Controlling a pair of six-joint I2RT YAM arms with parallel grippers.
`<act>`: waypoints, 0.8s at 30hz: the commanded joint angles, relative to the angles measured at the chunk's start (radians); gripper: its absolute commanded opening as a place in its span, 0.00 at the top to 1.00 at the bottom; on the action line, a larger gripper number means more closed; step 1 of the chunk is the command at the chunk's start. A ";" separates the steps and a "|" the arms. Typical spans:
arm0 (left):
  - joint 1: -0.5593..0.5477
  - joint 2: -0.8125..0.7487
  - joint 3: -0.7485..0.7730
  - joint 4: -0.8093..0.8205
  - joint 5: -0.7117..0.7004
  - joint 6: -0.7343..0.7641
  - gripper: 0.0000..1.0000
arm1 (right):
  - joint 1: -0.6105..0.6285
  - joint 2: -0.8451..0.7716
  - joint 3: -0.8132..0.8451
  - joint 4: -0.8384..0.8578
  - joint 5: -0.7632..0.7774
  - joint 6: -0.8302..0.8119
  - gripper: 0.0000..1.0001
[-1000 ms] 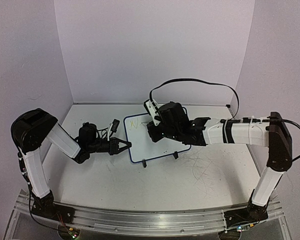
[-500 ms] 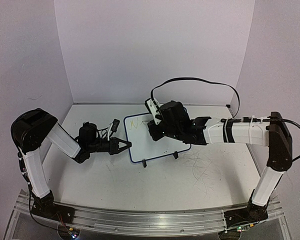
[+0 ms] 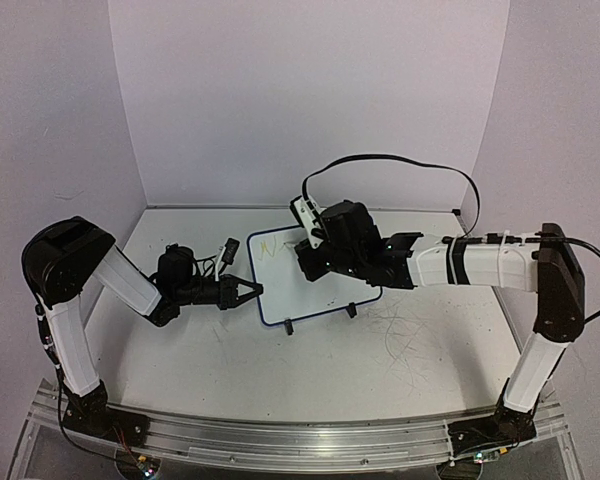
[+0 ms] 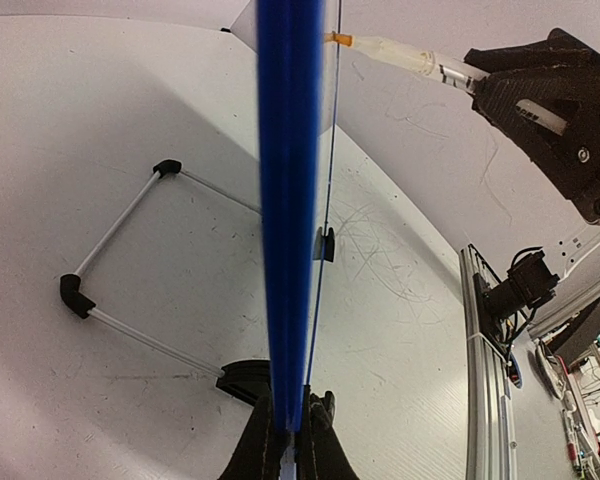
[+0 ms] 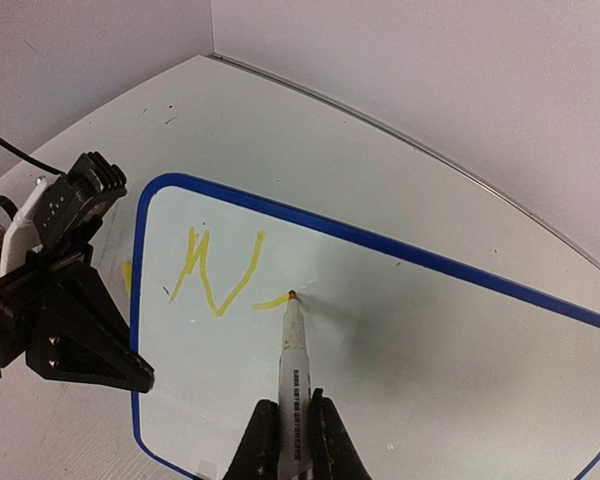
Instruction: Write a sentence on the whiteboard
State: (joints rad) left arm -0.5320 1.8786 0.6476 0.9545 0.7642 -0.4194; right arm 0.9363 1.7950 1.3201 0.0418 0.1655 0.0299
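Left gripper (image 4: 295, 440) clamps the blue-framed white whiteboard (image 5: 430, 350) by its edge. Right gripper (image 5: 292, 440) pinches a pale marker (image 5: 292, 350), tip beside yellow lettering (image 5: 215, 275), bare board beyond.

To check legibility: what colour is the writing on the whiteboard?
The handwritten marker lettering is pale yellow, clearest in the right wrist view.

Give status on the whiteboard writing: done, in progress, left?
Done: the left gripper is clamped on the left edge of the whiteboard, and the sentence has one yellow letter, a W. In hand: the right gripper holds the marker, tip at a short stroke starting the next letter. Left: nearly all the lettering; the rest of the board is blank.
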 commanded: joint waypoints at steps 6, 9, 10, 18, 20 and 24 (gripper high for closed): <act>-0.002 -0.029 0.020 -0.030 0.005 0.024 1.00 | -0.021 0.034 0.038 0.029 -0.016 0.004 1.00; -0.002 -0.029 0.020 -0.031 0.005 0.024 1.00 | -0.019 0.037 0.036 0.029 -0.021 0.007 1.00; -0.002 -0.029 0.020 -0.032 0.004 0.025 1.00 | -0.019 0.037 0.036 0.029 -0.022 0.008 1.00; -0.002 -0.029 0.020 -0.032 0.004 0.026 1.00 | -0.013 0.037 0.021 0.027 -0.036 0.015 1.00; -0.002 -0.029 0.021 -0.033 0.004 0.026 1.00 | -0.011 0.037 0.015 0.027 -0.039 0.016 1.00; -0.002 -0.029 0.020 -0.033 0.004 0.027 1.00 | -0.005 0.035 0.006 0.027 -0.044 0.018 1.00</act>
State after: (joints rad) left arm -0.5312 1.8786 0.6479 0.9504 0.7666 -0.4175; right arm 0.9318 1.8008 1.3239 0.0536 0.1233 0.0316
